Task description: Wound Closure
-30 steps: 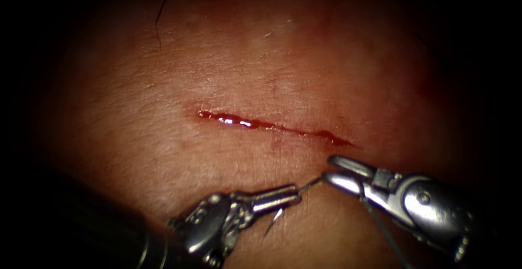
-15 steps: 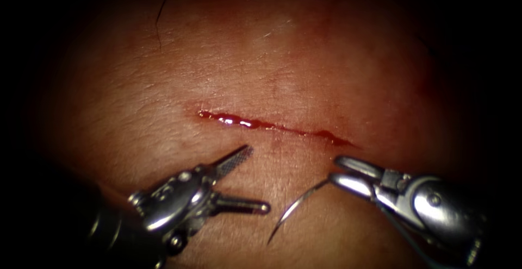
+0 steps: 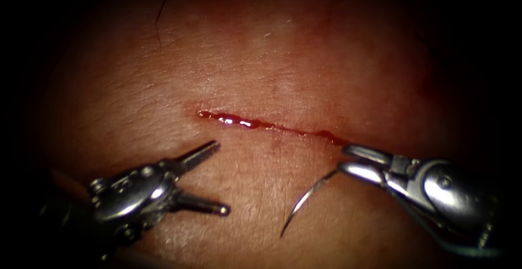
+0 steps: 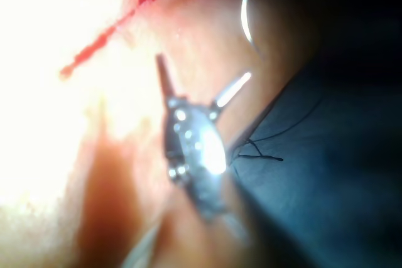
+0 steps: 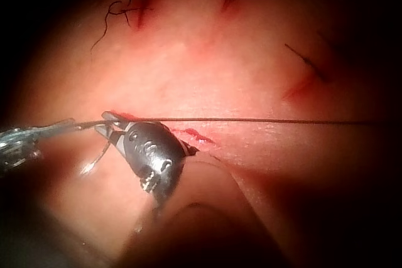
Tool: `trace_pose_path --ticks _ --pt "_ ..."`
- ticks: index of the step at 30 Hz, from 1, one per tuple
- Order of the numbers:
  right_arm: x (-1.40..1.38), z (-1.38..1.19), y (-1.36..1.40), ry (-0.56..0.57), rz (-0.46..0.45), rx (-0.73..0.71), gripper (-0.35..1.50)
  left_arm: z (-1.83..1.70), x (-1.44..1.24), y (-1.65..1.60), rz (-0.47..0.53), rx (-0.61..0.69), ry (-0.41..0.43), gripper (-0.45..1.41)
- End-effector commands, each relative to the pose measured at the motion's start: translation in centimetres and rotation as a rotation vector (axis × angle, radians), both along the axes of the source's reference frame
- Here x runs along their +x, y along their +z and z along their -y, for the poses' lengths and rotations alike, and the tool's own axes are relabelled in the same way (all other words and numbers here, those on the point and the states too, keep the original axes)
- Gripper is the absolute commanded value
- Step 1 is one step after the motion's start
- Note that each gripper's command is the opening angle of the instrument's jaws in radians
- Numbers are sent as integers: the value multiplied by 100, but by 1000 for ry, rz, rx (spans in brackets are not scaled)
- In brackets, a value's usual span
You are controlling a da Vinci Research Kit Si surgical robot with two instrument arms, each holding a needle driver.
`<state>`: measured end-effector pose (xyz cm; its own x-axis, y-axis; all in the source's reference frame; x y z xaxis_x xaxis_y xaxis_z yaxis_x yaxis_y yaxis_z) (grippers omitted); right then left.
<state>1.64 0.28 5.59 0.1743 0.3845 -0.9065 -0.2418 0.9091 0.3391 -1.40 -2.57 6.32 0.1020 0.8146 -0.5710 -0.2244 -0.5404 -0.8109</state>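
The cut [image 3: 272,125] runs across the tissue [image 3: 261,57] with red fluid along it. My right tool [image 3: 343,159] sits just below the cut's right end, shut on the rear end of the curved needle [image 3: 304,201]. The needle hangs free of the tissue, its point toward the near edge. Thread [image 3: 451,247] trails under the right tool. My left tool [image 3: 220,177] stands below the cut's left end, jaws wide open and holding nothing. The left wrist view has the open left tool [image 4: 201,70], the needle [image 4: 245,17] and the cut [image 4: 107,36]. The right wrist view has the right tool [image 5: 108,120] with taut thread [image 5: 251,120].
Older stitches with dark cut thread ends [image 5: 125,10] sit in the tissue beyond the cut. A dark cloth [image 4: 326,186] with loose thread bits borders the tissue. A dark hair-like line [image 3: 160,13] marks the far left tissue.
My left tool let go of the needle, opened wide and drew back to the left. My right tool kept the needle's rear end and shifted slightly right and up.
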Motion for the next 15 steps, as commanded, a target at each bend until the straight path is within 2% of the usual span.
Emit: trace_pose_path --ticks 1,4,6,7,11,14,15 --pt "4 1 4 -19 16 -13 -35 10 1 8 -15 -26 11 101" --pt "0 -2 4 -32 28 -11 -35 10 2 9 -37 -54 34 98" --pt "-7 -10 10 -76 56 11 -35 6 9 12 -89 -113 100 94" --pt "-12 -15 16 -116 67 26 -35 3 16 15 -109 -133 144 93" --pt "-23 -25 26 -207 99 57 -35 3 38 22 -152 -179 232 88" --pt "-25 -33 25 -247 102 71 -35 2 50 25 -170 -188 283 84" --pt "-26 -40 22 -280 94 78 -35 -3 64 27 -180 -205 321 79"
